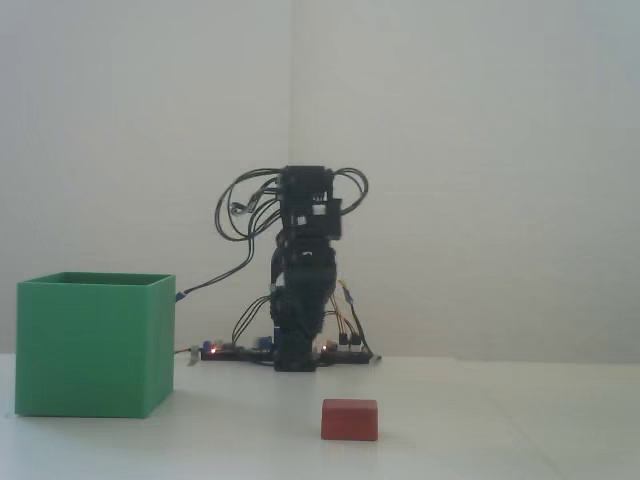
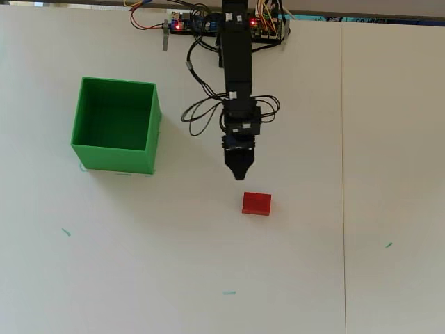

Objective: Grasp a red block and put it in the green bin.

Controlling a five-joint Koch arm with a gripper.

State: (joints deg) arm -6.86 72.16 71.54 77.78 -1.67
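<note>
White desk [image 2: 361,139] and a plain pale wall behind, pretty bare setup. Red block [image 2: 256,203] sits flat on the desk out in the open, not touching anything; from the fixed view it's the closest thing to the camera [image 1: 350,420]. Just past it in the overhead view is the gripper [image 2: 240,175], pointing at the block with a small gap between them, holding nothing. Its tips come together into one dark point, so can't tell if it's pressed together or slightly spread. Green bin [image 2: 116,154] stands upright well off to the left, open top, looks empty inside. Circuit boards [image 2: 208,23] with red LEDs sit at the arm's base.
</note>
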